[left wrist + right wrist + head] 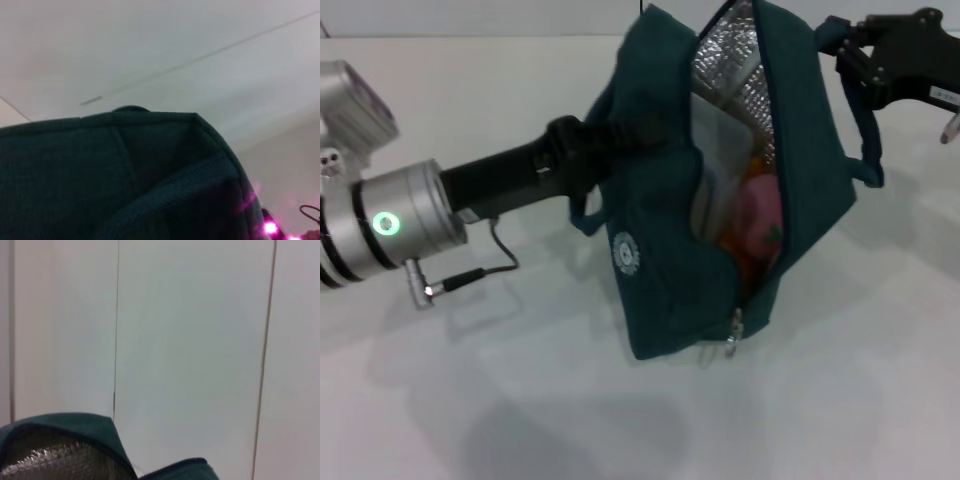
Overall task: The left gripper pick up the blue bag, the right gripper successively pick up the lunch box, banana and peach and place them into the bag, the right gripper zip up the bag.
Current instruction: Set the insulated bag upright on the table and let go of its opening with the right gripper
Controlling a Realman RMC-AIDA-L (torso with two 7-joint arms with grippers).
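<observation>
Dark teal fabric bag [660, 270] held tilted above white table [520, 400], left gripper [595, 140] clamped on its side. Zip open; silver foil lining [730, 60], pink peach [760, 215] visible inside. Right gripper [845, 50] at bag's top strap.

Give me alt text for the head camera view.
A dark blue bag is held up off the white table by the left gripper, its zipper open, showing silver lining and a pink peach. The right gripper is at its top corner.
</observation>
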